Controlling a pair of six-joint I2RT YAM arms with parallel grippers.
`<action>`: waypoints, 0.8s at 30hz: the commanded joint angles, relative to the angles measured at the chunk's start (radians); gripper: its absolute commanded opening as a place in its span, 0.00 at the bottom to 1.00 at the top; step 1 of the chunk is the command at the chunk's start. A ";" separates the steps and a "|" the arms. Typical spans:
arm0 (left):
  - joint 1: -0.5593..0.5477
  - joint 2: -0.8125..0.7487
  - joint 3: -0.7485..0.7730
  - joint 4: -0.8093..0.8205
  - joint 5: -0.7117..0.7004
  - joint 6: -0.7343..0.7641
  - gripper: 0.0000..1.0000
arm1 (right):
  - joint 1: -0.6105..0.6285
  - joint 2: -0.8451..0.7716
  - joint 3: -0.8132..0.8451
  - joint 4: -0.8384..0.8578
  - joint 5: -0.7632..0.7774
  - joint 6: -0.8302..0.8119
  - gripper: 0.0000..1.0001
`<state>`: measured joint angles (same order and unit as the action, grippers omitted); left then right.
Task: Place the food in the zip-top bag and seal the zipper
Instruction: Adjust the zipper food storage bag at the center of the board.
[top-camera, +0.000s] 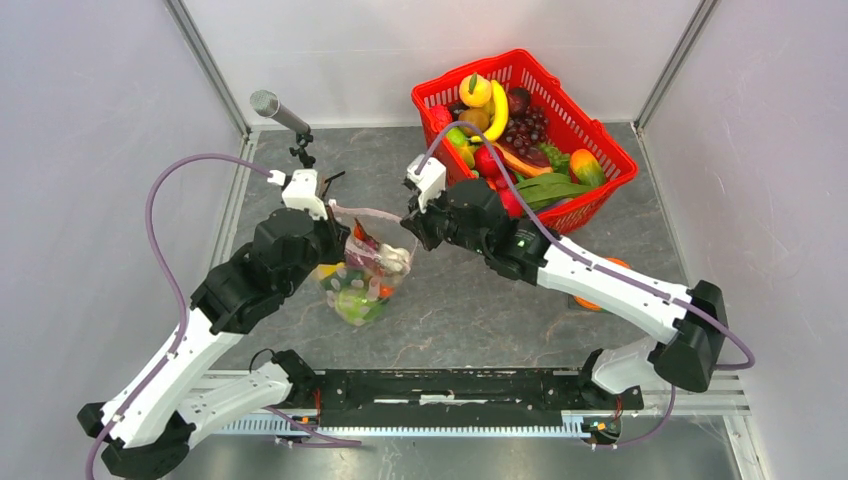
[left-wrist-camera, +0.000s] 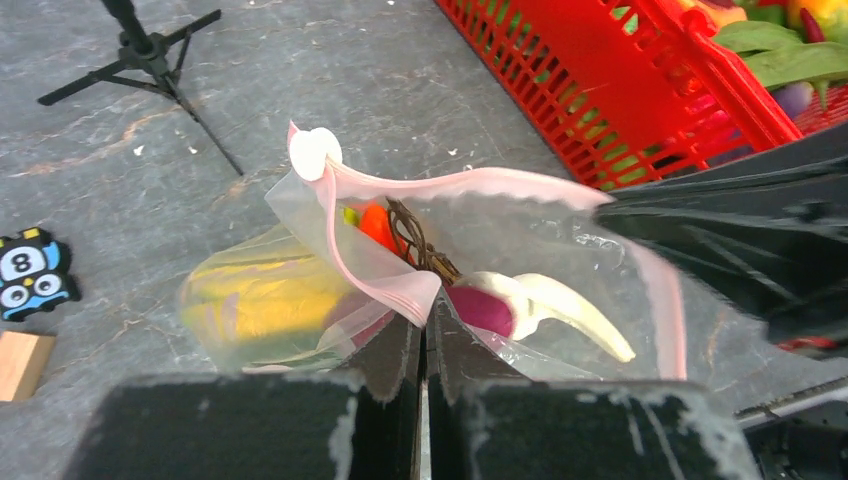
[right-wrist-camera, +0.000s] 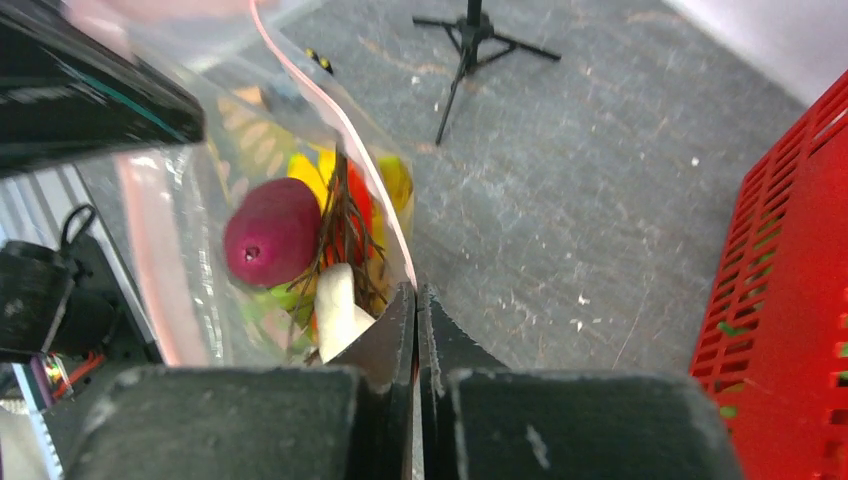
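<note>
So the bag (top-camera: 365, 270) is hanging in the air between the two arms, nearer the bases than anything else out there. The left gripper (left-wrist-camera: 422, 325) is pinching shut on the pink zipper (left-wrist-camera: 460, 185) at one end and the right gripper (right-wrist-camera: 415, 300) is clamping shut on the bag's edge at the other end. The food (top-camera: 355, 290) is already sitting inside, a purple-red fruit (right-wrist-camera: 272, 232) plus yellow, orange and white bits, so I'm guessing the loading is pretty much done. The mouth is gaping in a loop though, so the sealing is what's left. Under the bag the grey stone-look table (top-camera: 480, 300) is showing scuffs. Behind and right of the bag a red basket (top-camera: 465, 73) is holding lots more fruit and veg. Behind and left of the bag a little mic on a tripod (top-camera: 280, 110) is standing, and plain pale walls (top-camera: 100, 100) are boxing it all in.
</note>
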<state>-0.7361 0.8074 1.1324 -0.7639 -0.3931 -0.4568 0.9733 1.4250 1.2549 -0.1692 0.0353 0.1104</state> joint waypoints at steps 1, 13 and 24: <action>0.006 0.015 0.072 -0.045 -0.069 0.047 0.03 | 0.001 -0.068 0.091 0.077 0.007 -0.023 0.00; 0.014 0.119 0.175 -0.183 -0.125 0.090 0.02 | 0.001 -0.190 -0.030 0.208 -0.021 0.061 0.00; 0.014 0.105 0.255 -0.164 0.073 0.081 0.02 | -0.025 -0.183 -0.066 0.253 0.035 0.080 0.00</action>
<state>-0.7277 0.9031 1.3125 -0.9291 -0.3332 -0.4168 0.9627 1.2503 1.1824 -0.0002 0.0383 0.1738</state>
